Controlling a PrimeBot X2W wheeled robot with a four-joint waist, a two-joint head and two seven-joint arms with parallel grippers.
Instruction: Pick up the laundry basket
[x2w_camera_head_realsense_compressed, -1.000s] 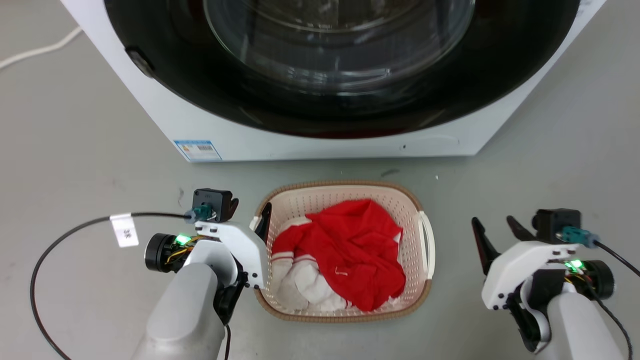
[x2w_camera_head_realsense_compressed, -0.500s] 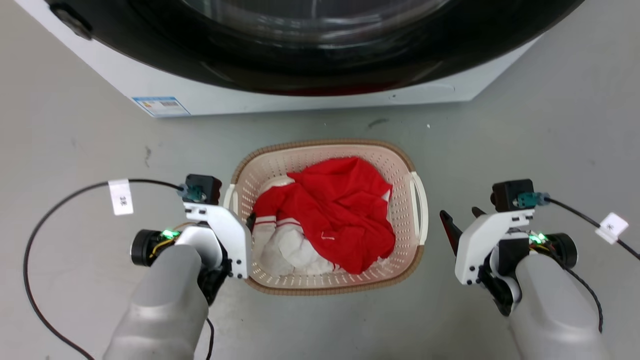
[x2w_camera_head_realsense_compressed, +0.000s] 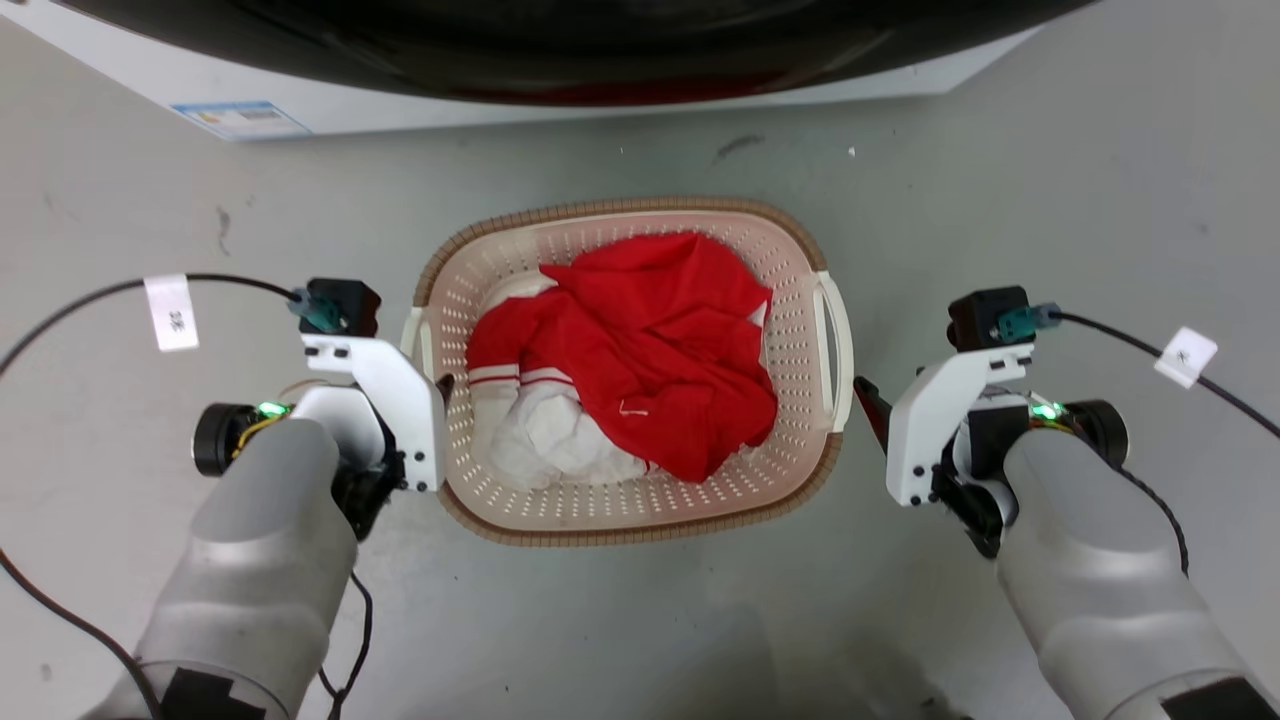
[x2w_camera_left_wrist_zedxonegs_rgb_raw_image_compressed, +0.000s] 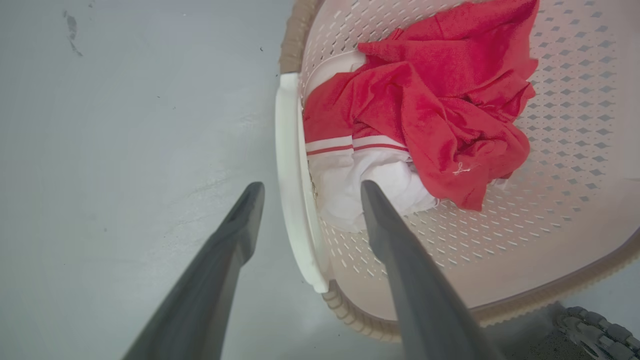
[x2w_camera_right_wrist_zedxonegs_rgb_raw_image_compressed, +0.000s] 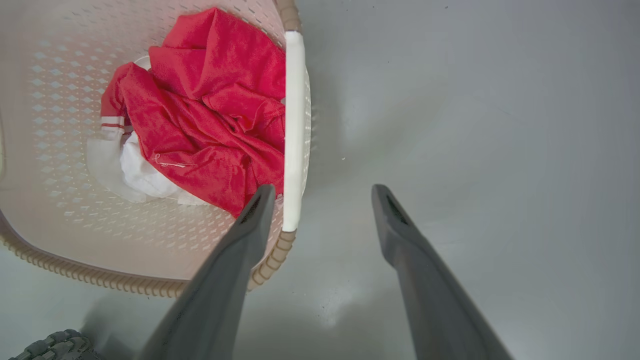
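The left gripper (x2w_camera_left_wrist_zedxonegs_rgb_raw_image_compressed: 311, 186) is held with fingers apart astride the left handle (x2w_camera_left_wrist_zedxonegs_rgb_raw_image_compressed: 290, 150) of the laundry basket (x2w_camera_left_wrist_zedxonegs_rgb_raw_image_compressed: 550, 165), the right gripper (x2w_camera_right_wrist_zedxonegs_rgb_raw_image_compressed: 322, 189) likewise parted beside the right handle (x2w_camera_right_wrist_zedxonegs_rgb_raw_image_compressed: 294, 100), with floor (x2w_camera_right_wrist_zedxonegs_rgb_raw_image_compressed: 475, 125) outside both.

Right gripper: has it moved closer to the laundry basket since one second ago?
Yes. Judged against the laundry basket, the right gripper has come leftward in the head view, from well apart to right beside its white handle; the camera shifted too.

Open floor (x2w_camera_head_realsense_compressed: 1050, 200) on both flanks of the laundry basket (x2w_camera_head_realsense_compressed: 640, 528)
The washer (x2w_camera_head_realsense_compressed: 900, 82) walls off the far side, red cloth (x2w_camera_head_realsense_compressed: 650, 350) crowds the inside.
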